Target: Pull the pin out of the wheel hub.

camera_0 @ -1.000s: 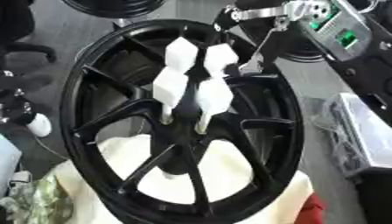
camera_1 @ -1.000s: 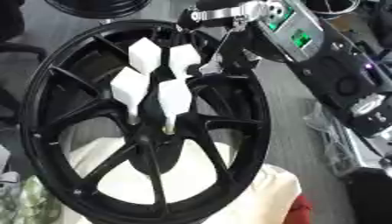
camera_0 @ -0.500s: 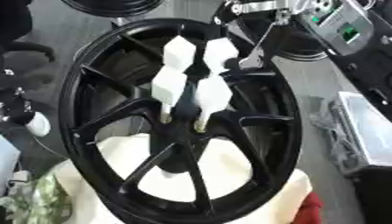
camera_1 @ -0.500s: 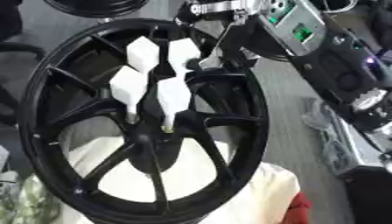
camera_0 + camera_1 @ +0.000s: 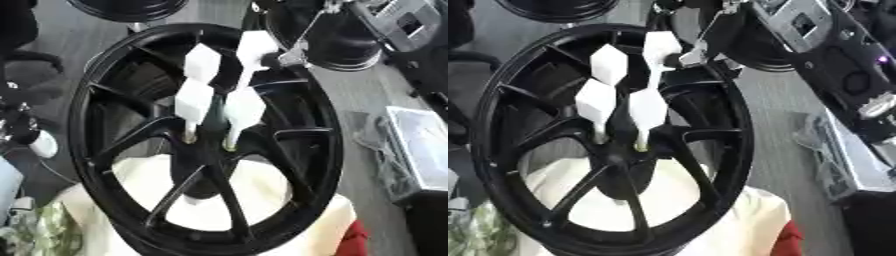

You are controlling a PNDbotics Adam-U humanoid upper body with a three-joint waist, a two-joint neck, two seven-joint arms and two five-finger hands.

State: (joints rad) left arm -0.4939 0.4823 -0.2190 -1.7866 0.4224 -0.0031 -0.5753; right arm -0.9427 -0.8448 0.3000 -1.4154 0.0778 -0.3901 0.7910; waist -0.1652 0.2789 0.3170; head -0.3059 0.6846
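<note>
We see four white-headed pins (image 5: 194, 100) standing in the centre of the black wheel hub (image 5: 210, 150), their long axes pointing out toward us. Our right hand (image 5: 710, 42) reaches in from 1 o'clock beside the upper right pin (image 5: 661, 47); its fingers are closed round that pin. The left hand is partly in view at the left edge.

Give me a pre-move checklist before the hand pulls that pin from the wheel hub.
1. Right hand reaches a pin head: ok, at the upper right white pin.
2. Fingers closed round that pin: ok.
3. Other three white pins seated at the hub: ok.
4. Black wheel supported: ok, rests on a cream cushion.
5. Left hand out of the way: ok, at the left edge.
</note>
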